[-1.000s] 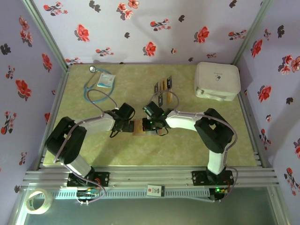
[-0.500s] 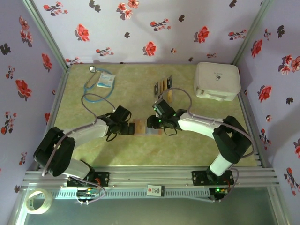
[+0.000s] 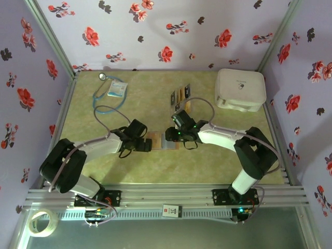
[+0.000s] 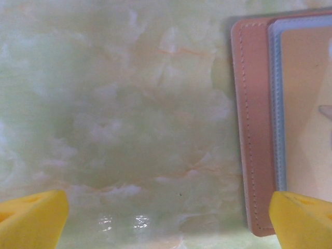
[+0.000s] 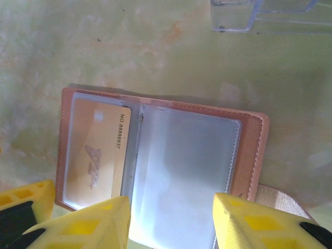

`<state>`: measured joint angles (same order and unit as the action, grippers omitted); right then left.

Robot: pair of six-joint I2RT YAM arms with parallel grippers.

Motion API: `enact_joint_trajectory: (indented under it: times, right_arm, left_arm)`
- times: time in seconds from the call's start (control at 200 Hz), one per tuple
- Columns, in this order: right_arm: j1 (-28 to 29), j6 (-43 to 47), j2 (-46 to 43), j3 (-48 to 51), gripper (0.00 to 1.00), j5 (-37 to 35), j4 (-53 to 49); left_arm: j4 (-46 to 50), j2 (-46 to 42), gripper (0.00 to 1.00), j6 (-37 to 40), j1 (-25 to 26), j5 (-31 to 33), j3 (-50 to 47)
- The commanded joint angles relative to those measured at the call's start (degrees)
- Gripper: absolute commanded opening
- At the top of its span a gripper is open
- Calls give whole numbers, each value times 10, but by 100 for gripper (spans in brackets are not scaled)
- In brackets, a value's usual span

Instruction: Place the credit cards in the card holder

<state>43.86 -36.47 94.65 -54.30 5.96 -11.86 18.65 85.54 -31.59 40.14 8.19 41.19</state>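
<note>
The card holder lies open and flat on the green table, near the middle of the overhead view. One orange card is tucked in its left-hand pocket, behind the clear cover. The right-hand pocket looks empty.

The right gripper hangs just above the lower edge of the holder. Its two yellow fingers are apart and there is nothing between them. The left gripper sits by the holder's left edge with its fingers as wide apart as can be, and it holds nothing either.

So I think one card is in and the hands are free for the next one. More credit cards stand up the table, above the holder in the overhead view, and a clear stand is there too.

Next, I think the right gripper should reach up to those cards and pinch one by its thin edge. The left one could press the holder so it does not slide.
</note>
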Motion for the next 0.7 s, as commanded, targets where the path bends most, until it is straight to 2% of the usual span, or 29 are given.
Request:
enact_joint_trajectory:
  times: [0.0, 0.37, 0.695]
  right_arm:
    - [-2, -3, 19, -6, 45, -10, -3]
    - [-2, -3, 54, -10, 48, -30, -9]
    - [4, -17, 67, -14, 48, 20, 20]
  left_arm:
    - [10, 20, 100, -7, 9, 29, -1]
    - [20, 58, 100, -5, 28, 58, 11]
    - [11, 71, 100, -5, 36, 57, 12]
